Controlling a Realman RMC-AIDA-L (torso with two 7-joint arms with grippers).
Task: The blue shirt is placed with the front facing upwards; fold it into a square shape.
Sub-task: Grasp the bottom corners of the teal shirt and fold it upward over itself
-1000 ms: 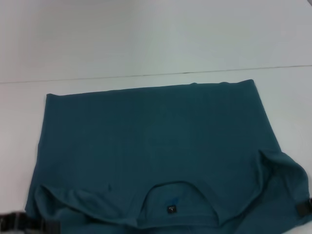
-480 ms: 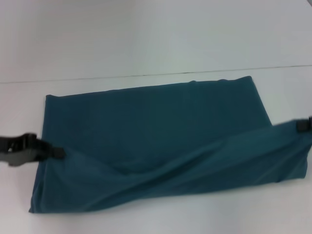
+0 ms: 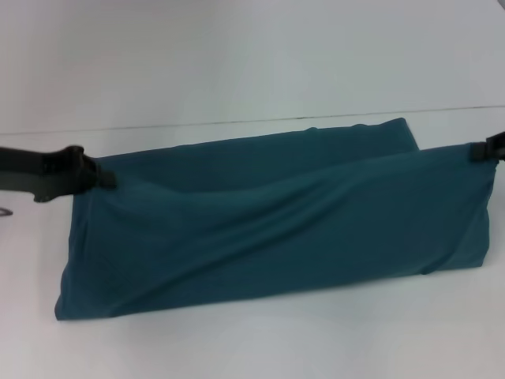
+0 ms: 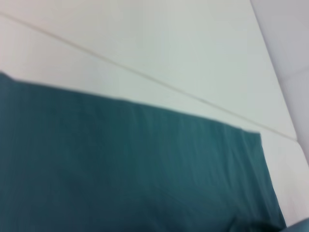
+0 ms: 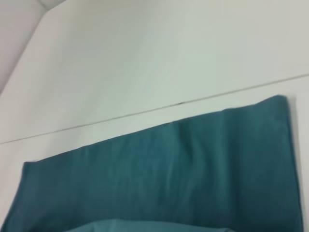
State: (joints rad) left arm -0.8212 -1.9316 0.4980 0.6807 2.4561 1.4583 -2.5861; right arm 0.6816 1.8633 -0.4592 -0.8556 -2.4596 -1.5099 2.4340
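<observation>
The blue shirt (image 3: 268,221) lies across the white worktop (image 3: 237,63), plain teal side showing, with a raised layer held up over the layer flat beneath. The left end effector (image 3: 101,178) is clamped on the raised layer's left corner, the right end effector (image 3: 483,150) on its right corner, at the far side of the cloth. I judge the lengthwise fold more than halfway carried over. Laying it flat and the crosswise fold into a square remain.
</observation>
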